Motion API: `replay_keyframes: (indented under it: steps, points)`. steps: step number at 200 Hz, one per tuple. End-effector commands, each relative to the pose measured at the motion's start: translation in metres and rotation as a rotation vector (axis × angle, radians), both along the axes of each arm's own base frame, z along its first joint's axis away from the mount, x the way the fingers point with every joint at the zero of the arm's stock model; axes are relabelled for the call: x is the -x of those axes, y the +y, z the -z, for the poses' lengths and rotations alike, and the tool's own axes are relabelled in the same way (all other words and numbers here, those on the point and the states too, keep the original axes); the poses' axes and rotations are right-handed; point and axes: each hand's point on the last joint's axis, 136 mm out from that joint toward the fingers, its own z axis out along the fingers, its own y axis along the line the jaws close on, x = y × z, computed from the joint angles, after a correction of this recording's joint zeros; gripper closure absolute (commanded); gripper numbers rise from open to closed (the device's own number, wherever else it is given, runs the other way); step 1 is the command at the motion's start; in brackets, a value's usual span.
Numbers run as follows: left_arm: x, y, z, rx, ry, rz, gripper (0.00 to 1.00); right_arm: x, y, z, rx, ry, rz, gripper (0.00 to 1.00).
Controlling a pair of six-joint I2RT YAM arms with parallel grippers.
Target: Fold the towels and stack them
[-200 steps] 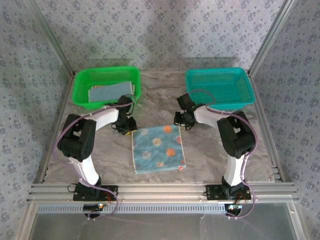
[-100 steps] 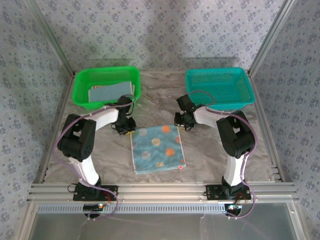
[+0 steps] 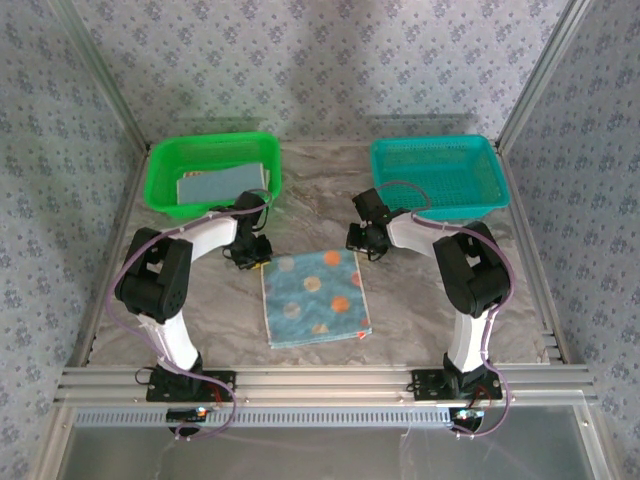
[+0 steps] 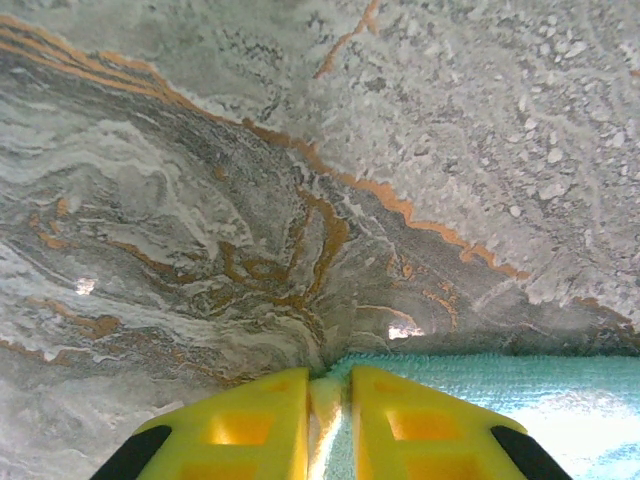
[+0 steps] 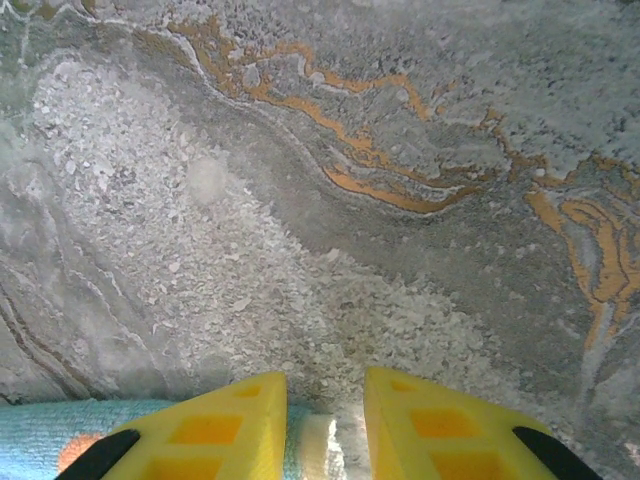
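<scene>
A light blue towel with orange-yellow spots (image 3: 315, 297) lies flat in the middle of the table. My left gripper (image 3: 255, 258) is at its far left corner. In the left wrist view the yellow fingers (image 4: 250, 420) are part open around that corner of the towel (image 4: 520, 400), its edge lying in the thin slit at the left gripper (image 4: 328, 378). My right gripper (image 3: 362, 246) is at the far right corner. There the right gripper (image 5: 325, 385) stands open, the towel corner (image 5: 312, 440) lying between the jaws against the left finger (image 5: 215, 425).
A green mesh basket (image 3: 160, 165) at the back left holds flat blue-grey cloth (image 3: 215, 184). A teal mesh basket (image 3: 437, 175) stands at the back right. Patterned walls and metal rails enclose the marbled table (image 3: 220, 310).
The left jaws have narrowed around the towel's far left corner, and that corner has shifted slightly left. The right gripper has edged a little left at the other corner.
</scene>
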Motion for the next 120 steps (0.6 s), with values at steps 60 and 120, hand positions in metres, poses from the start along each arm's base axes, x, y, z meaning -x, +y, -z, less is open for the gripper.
replay_keyframes:
  steps: [60, 120]
  points:
    - [0.006, -0.013, 0.009, 0.031, 0.013, 0.04, 0.83, 0.009, 0.008, 0.007, -0.041, 0.043, 0.052, 0.72]
    - [0.005, -0.015, 0.006, 0.031, 0.008, 0.048, 0.89, 0.007, 0.004, 0.002, -0.048, 0.032, 0.054, 0.92]
